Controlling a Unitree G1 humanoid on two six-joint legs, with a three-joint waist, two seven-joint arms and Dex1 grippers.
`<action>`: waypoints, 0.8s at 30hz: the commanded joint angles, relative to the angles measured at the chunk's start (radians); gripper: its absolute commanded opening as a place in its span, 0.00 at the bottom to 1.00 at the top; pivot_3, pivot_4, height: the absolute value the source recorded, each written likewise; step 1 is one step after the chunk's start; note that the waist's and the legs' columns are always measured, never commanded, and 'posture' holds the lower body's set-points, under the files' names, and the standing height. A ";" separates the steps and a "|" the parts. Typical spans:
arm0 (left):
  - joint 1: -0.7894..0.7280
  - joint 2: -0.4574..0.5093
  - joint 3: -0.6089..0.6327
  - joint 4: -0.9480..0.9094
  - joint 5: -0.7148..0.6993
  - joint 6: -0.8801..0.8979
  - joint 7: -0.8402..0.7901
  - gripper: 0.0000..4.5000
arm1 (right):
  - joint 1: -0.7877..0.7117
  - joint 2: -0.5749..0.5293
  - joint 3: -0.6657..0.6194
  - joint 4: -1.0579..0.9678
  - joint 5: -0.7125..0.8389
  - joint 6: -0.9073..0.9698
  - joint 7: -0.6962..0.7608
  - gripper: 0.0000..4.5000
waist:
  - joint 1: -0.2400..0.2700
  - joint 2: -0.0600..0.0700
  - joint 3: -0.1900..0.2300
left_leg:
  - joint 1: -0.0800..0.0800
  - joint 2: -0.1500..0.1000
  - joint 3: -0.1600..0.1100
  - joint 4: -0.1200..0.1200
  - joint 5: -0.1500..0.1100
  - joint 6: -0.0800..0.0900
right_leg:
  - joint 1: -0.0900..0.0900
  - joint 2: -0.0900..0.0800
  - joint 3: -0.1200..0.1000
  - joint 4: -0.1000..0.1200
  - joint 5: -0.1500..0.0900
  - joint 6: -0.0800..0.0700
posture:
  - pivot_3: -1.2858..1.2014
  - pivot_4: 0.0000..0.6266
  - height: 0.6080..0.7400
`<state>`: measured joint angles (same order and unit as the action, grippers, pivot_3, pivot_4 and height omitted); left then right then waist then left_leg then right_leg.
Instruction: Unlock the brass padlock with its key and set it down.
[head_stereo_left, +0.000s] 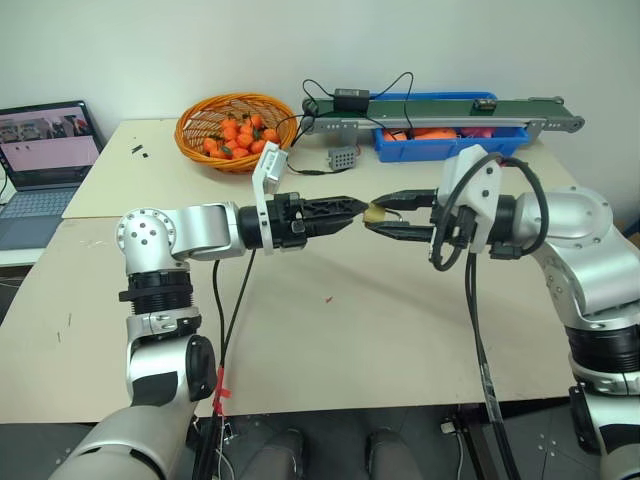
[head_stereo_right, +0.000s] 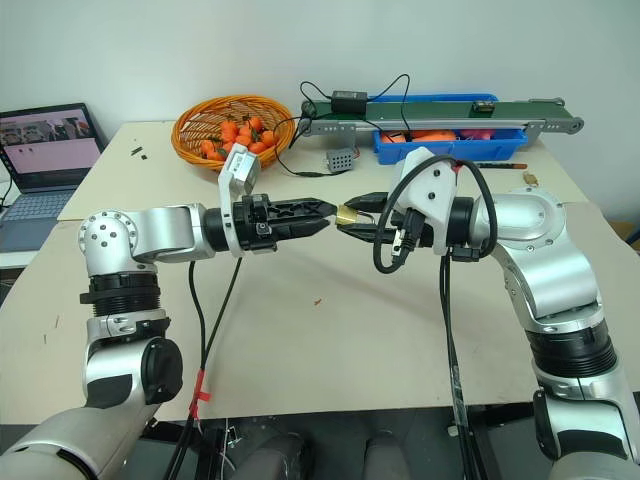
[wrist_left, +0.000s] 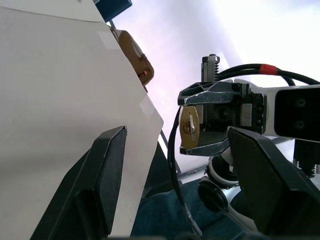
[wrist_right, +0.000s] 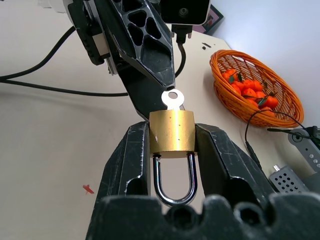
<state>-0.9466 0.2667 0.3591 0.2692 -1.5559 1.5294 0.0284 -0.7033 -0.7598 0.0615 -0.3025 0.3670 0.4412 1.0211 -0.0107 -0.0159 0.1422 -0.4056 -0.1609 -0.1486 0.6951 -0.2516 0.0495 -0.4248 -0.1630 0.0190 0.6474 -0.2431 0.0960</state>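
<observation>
Two black two-fingered grippers, tip to tip above the middle of the pale beige table (head_stereo_left: 380, 340), well clear of its surface. Right gripper (wrist_right: 172, 150) clamped on the small square brass padlock (wrist_right: 172, 132), one finger pressed against each side of the yellow body, the thin silver U-shaped shackle (wrist_right: 173, 181) pointing back between the fingers toward the wrist and seated at both legs. Tiny silvery key (wrist_right: 172, 99) with a small round holed head standing in the far face of the lock body, pointing toward the other arm. Left gripper (head_stereo_right: 318, 217) just beyond the key head, fingers parted and closed on nothing; from the left wrist view, the padlock framed in the wide gap between its two fingers. Whether a fingertip touches the key head, not possible to tell. Farther back on the table, a grey perforated box (head_stereo_left: 342, 158) on a black cable, then a woven orange basket (head_stereo_left: 196, 112) of small oranges (head_stereo_left: 238, 137). Behind these, a blue plastic bin (head_stereo_left: 440, 147) under a long narrow conveyor (head_stereo_left: 440, 109), and off at the far left edge an open laptop (head_stereo_left: 45, 165).
</observation>
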 joint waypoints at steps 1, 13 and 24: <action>-0.030 -0.007 -0.021 -0.010 -0.071 -0.041 0.036 0.75 | -0.028 -0.005 -0.028 -0.032 0.001 -0.016 -0.013 0.21 | 0.000 0.000 0.000 | 0.000 0.000 0.000 0.000 0.000 0.000 | 0.000 0.000 0.000 0.000 0.000 0.000 | 0.52 0.24 1.00; -0.017 0.001 -0.106 -0.017 -0.133 -0.109 0.075 0.75 | -0.034 0.000 -0.022 -0.045 0.006 -0.006 -0.016 0.21 | 0.001 0.000 0.000 | 0.000 0.000 0.001 0.000 0.000 0.000 | 0.000 0.000 0.001 0.000 0.000 0.000 | 0.52 0.24 1.00; -0.007 0.026 -0.140 -0.024 -0.189 -0.150 0.078 0.42 | -0.024 -0.011 -0.034 -0.046 0.010 -0.003 -0.015 0.21 | 0.001 0.000 0.000 | 0.000 0.000 0.001 0.000 0.000 0.000 | 0.000 0.000 0.001 0.000 0.000 0.000 | 0.52 0.24 1.00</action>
<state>-0.9458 0.2798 0.2173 0.2747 -1.7019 1.3975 0.1093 -0.7118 -0.7589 0.0630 -0.3168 0.3680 0.4438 1.0152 -0.0095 -0.0159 0.1422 -0.4056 -0.1609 -0.1478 0.6954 -0.2516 0.0495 -0.4250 -0.1630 0.0199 0.6473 -0.2431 0.0960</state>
